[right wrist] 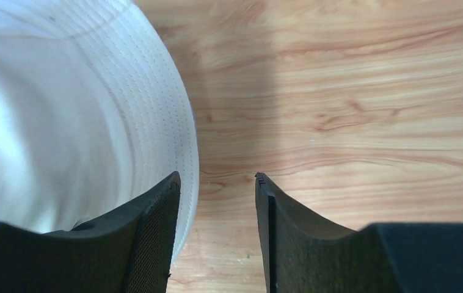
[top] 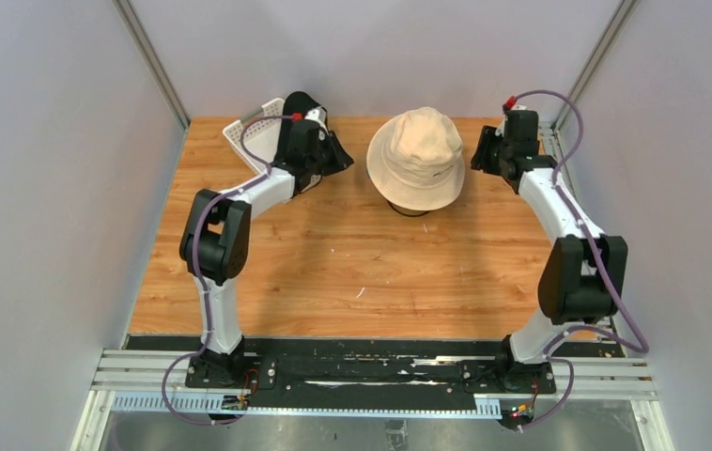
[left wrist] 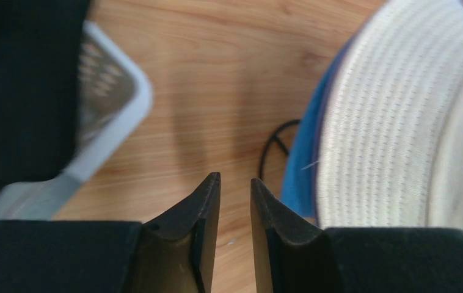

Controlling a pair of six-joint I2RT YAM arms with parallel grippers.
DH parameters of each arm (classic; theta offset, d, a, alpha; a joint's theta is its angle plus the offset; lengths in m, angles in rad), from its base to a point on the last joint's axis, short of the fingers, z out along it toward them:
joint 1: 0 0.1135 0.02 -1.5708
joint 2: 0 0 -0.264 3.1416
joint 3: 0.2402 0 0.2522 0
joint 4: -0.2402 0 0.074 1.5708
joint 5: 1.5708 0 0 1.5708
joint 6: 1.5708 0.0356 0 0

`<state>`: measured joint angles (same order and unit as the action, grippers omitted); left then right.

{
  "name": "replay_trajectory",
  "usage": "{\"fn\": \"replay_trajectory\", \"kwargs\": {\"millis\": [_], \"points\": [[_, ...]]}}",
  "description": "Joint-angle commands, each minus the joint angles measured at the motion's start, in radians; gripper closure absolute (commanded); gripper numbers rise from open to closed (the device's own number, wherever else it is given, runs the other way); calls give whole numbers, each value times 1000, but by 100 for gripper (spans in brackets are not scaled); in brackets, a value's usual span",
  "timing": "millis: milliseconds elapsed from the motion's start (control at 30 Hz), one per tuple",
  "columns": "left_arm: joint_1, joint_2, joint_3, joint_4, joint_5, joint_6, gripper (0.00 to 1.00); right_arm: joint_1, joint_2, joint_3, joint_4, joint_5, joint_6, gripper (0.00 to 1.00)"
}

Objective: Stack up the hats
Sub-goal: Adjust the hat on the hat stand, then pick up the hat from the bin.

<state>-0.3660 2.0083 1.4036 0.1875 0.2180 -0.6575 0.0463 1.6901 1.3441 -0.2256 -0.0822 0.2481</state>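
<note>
A beige hat (top: 418,158) tops the stack at the back middle of the table. In the left wrist view its ribbed brim (left wrist: 394,122) covers a blue hat (left wrist: 299,165), of which only an edge shows. A black hat (top: 301,103) lies over the basket at the back left. My left gripper (top: 345,162) hangs just left of the stack, jaws a little apart with only bare wood between them (left wrist: 235,178). My right gripper (top: 474,155) stands open at the stack's right. Nothing is between its fingers (right wrist: 217,176), and the beige brim (right wrist: 156,122) lies beside one finger.
A white lattice basket (top: 239,132) sits at the back left corner, its rim (left wrist: 125,97) close to my left gripper. A loop of the black wire stand (left wrist: 272,152) pokes out under the stack. Grey walls enclose the wooden table (top: 352,272) on three sides.
</note>
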Motion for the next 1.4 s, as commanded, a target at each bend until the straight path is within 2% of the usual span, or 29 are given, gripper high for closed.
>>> {"fn": "replay_trajectory", "kwargs": {"millis": [0,167,300,333,367,400,567,733,1000,1167,1367], "points": [[8,-125,113,-308,-266,177,70,7,-151,1,-51,154,-50,51],[6,-175,203,-481,-521,283,64,29,-307,-64,-14,114,-48,51],[15,-135,247,-515,-692,332,49,110,-407,-106,6,116,-81,51],[21,-114,263,-518,-709,331,39,132,-418,-110,7,115,-82,51],[33,-91,294,-533,-697,328,34,147,-427,-115,10,107,-77,51],[48,-69,322,-553,-670,320,33,160,-434,-121,17,96,-76,51],[142,-2,372,-516,-544,260,32,175,-444,-124,20,85,-79,51],[234,58,399,-430,-329,217,31,176,-445,-126,26,73,-77,51],[248,94,380,-323,-141,203,31,175,-422,-126,32,56,-65,51],[178,8,288,-249,-237,270,32,175,-414,-124,37,39,-57,51],[82,42,388,-352,-397,358,32,180,-412,-126,45,19,-49,51]]}}
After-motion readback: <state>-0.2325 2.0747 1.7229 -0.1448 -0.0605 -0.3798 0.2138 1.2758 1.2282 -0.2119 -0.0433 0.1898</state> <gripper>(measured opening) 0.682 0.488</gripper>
